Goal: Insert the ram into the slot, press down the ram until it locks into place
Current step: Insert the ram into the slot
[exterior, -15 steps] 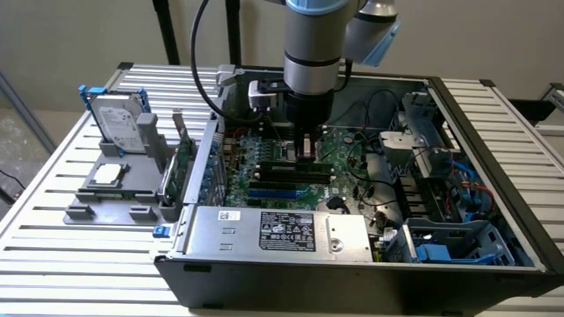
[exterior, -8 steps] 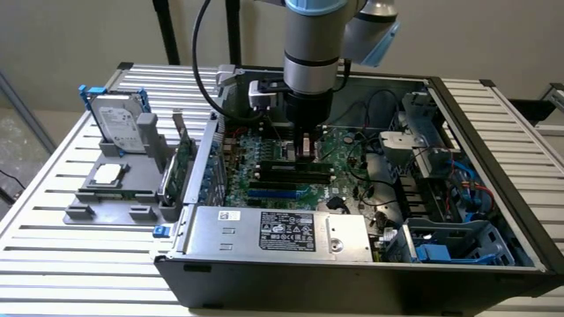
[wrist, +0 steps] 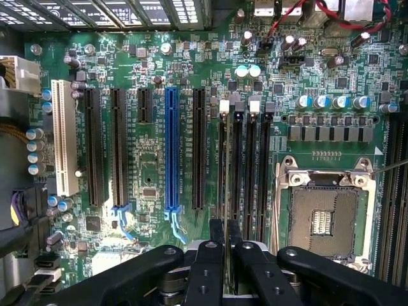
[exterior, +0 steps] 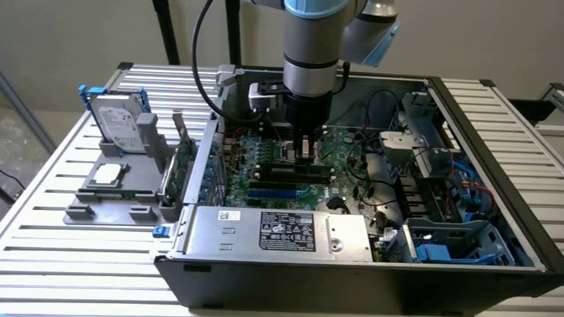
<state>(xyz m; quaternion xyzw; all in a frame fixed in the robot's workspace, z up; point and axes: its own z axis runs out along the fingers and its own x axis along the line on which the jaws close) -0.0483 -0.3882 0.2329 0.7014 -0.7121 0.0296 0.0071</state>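
So, closest to the wrist cam: the gripper (wrist: 225, 233) looks clenched on the ram (wrist: 225, 261), which shows edge-on as a thin line between the pads (wrist: 217, 233). It's a tight angle, so I'd call that likely rather than certain.

Just past the tips, the slot (wrist: 222, 172) runs straight away in line with that edge. It's one of four black rows side by side, and the other three look empty along the length I can see. Off to either side sit the blue connector (wrist: 171, 150) and the bare CPU socket (wrist: 325, 220).

In the exterior view the arm (exterior: 310, 39) reaches down low over the board (exterior: 339, 148) inside the case (exterior: 352, 284).

My read: pickup and lining-up are done. Seating, pressing down and locking are all left.
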